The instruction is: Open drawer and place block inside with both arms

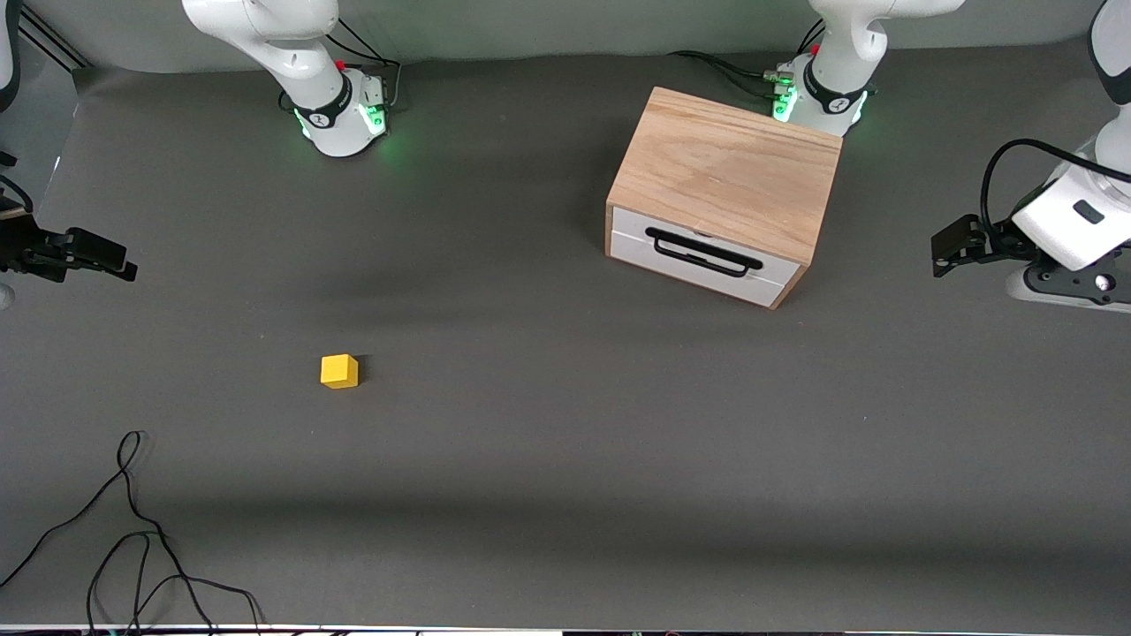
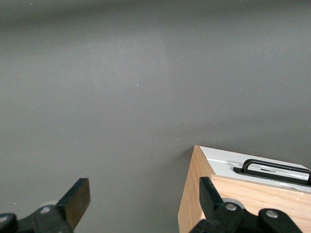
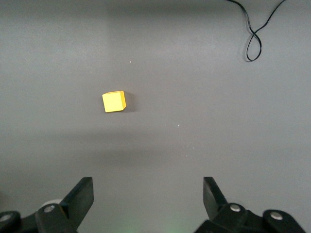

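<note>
I see the cabinet (image 1: 724,190) sitting toward the left arm's end of the table (image 1: 565,459), just in front of that arm's green-lit base, turned a little so its front faces the front camera at an angle. The drawer (image 1: 702,261) is fully closed, its white face flush with the oak box and its black handle (image 1: 704,253) untouched. The block (image 1: 339,371) lies by itself on the bare table toward the right arm's end, nearer the front camera than the cabinet and well apart from it. My left gripper (image 2: 141,201) hangs above the table at the left arm's end, beside the cabinet — its wrist view catches one wooden corner and part of the drawer front (image 2: 252,167) with the handle — and its fingers (image 2: 75,199) are spread wide with nothing between them. My right gripper (image 3: 146,196) hangs over the table edge at the right arm's end, fingers (image 3: 80,194) likewise wide and empty; its wrist view shows the block (image 3: 114,102) resting well clear of them. A loose black cable (image 1: 132,530) curls on the table near the front camera, at the right arm's end.
</note>
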Robot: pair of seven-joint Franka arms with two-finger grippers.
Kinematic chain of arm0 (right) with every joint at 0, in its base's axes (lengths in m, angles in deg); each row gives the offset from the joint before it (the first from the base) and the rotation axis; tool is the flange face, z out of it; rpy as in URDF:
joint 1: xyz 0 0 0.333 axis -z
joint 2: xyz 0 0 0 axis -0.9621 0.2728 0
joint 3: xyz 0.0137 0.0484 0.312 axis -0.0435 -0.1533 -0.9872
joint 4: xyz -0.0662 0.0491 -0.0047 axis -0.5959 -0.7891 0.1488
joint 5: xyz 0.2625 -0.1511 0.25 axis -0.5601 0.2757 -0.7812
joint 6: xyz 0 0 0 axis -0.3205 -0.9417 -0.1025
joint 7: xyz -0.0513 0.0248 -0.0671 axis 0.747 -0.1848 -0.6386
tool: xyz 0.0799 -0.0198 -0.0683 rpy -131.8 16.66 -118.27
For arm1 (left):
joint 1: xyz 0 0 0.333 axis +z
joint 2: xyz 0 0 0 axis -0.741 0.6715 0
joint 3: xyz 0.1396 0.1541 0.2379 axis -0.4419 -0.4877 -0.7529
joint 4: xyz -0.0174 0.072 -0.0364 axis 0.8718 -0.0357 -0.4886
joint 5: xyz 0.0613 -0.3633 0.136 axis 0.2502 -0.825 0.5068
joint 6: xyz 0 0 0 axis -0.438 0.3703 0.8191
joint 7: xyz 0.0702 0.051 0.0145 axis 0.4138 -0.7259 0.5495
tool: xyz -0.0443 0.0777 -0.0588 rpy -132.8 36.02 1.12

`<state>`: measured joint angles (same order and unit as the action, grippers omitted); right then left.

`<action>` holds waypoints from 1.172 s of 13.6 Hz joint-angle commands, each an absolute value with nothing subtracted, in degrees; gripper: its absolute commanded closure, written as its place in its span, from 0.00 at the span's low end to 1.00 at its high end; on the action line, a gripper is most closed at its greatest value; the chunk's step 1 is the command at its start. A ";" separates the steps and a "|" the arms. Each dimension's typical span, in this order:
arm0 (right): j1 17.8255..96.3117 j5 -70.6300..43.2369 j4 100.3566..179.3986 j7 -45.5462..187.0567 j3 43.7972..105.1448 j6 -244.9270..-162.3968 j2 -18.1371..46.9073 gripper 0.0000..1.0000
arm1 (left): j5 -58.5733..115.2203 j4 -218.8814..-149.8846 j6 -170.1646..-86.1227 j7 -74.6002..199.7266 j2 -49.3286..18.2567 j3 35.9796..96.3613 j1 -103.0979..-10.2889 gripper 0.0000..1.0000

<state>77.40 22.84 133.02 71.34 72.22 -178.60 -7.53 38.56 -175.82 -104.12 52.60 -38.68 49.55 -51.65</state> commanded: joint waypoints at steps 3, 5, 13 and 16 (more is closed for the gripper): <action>75.15 23.41 130.50 71.04 72.01 -178.74 -6.62 0.00 | 38.11 -175.29 -103.71 53.21 -38.52 49.60 -51.51 0.00; 72.42 23.41 130.33 72.35 72.10 -178.92 -6.62 0.00 | 38.11 -175.37 -103.62 53.21 -38.52 49.60 -51.51 0.00; 66.09 23.06 128.13 81.50 72.01 -179.18 -3.02 0.00 | 38.11 -175.29 -103.88 53.21 -38.35 49.60 -51.51 0.00; 64.07 21.83 128.31 85.10 72.01 -181.73 -1.18 0.00 | 38.11 -175.20 -103.71 53.21 -38.26 49.60 -51.42 0.00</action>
